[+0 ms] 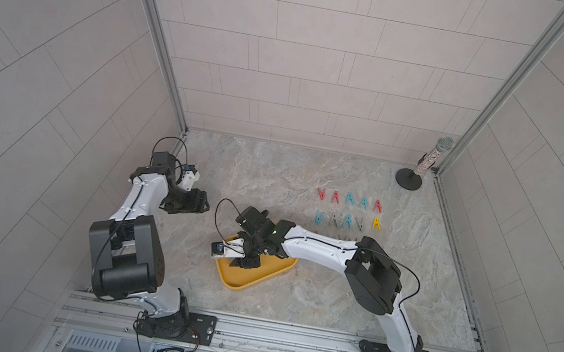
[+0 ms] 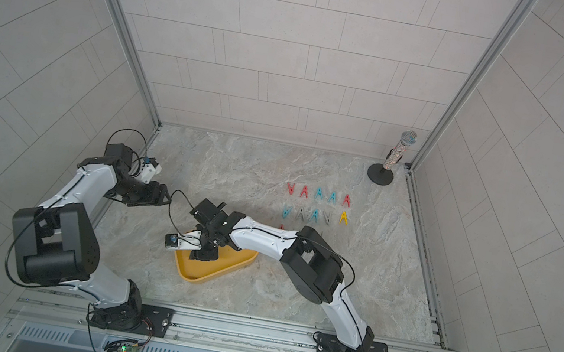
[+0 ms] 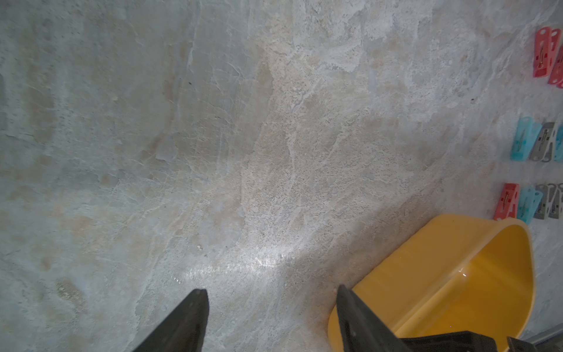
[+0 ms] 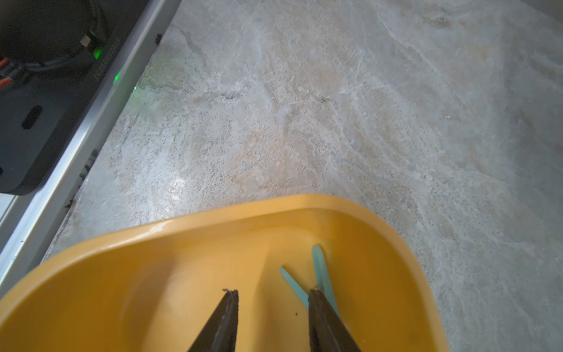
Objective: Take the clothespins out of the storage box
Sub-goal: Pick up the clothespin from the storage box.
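One teal peg (image 4: 320,268) lies flat on the floor of the yellow tray (image 4: 274,207), close to a rounded corner; no other peg shows inside, though the arm hides part of it from above. In both top views the tray (image 1: 231,285) sits just below the middle of the frame on the marbled worktop (image 1: 272,175). The right hand (image 4: 272,291) reaches down into it, fingers parted and gripping nothing: one finger hides the spot where the peg's legs meet, and one teal leg reaches into the gap between the fingers. The other pegs (image 1: 350,199), red, teal, grey and yellow, lie in tidy rows on the worktop right of centre, well apart from the tray. The left hand (image 3: 271,289) hangs over bare worktop at the left of the frame, fingers parted, empty. The job looks nearly done, with what seems the last peg being picked. Next, the right hand likely needs to shift sideways so the peg sits between its fingers, then close and lift clear of the rim
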`<state>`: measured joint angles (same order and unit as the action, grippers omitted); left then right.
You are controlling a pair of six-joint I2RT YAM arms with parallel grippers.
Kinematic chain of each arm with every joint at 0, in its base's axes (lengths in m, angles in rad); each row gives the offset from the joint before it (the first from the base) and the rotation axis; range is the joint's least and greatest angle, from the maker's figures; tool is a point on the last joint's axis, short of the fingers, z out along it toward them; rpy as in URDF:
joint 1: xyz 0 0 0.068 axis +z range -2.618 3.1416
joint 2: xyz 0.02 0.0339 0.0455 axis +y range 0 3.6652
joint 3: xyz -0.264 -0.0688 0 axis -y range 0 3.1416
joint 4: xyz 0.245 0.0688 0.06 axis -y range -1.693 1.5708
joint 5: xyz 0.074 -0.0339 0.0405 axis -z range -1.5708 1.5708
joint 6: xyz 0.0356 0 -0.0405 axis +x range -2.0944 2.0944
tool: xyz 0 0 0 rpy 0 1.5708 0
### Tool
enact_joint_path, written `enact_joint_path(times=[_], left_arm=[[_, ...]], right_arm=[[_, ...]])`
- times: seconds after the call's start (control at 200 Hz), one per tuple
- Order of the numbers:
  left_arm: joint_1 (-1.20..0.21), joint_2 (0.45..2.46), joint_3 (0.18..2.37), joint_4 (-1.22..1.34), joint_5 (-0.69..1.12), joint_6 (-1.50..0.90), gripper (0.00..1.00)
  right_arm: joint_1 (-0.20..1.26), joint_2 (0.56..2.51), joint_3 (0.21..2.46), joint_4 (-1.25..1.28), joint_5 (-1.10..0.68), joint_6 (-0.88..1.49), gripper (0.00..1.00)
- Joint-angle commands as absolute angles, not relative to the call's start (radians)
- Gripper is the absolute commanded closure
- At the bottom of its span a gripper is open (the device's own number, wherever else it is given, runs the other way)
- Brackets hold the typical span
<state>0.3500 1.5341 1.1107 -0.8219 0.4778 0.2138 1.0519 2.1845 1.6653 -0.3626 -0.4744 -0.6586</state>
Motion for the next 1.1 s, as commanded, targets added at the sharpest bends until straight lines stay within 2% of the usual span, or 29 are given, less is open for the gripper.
enact_joint_path(times=[0.0, 0.475, 0.655, 0.731, 1.091], left_arm=[[0.358, 1.536, 1.109, -0.833, 0.495, 0.212, 0.26], [0.361, 1.535, 1.110, -0.837, 0.501, 0.212, 0.26], [0.362, 1.535, 1.112, -0.839, 0.506, 0.210, 0.26], [0.362, 1.534, 1.111, -0.840, 0.507, 0.211, 0.26], [0.363, 1.532, 1.113, -0.840, 0.511, 0.210, 0.26]], right_arm=[[1.058, 2.214, 1.696, -0.360, -0.485, -0.673, 0.59], [1.062, 2.292, 1.749, -0.357, -0.456, -0.688, 0.62], [1.061, 2.311, 1.746, -0.354, -0.440, -0.680, 0.65], [1.060, 2.317, 1.745, -0.346, -0.414, -0.662, 0.74], [1.058, 2.277, 1.679, -0.308, -0.339, -0.628, 0.78]])
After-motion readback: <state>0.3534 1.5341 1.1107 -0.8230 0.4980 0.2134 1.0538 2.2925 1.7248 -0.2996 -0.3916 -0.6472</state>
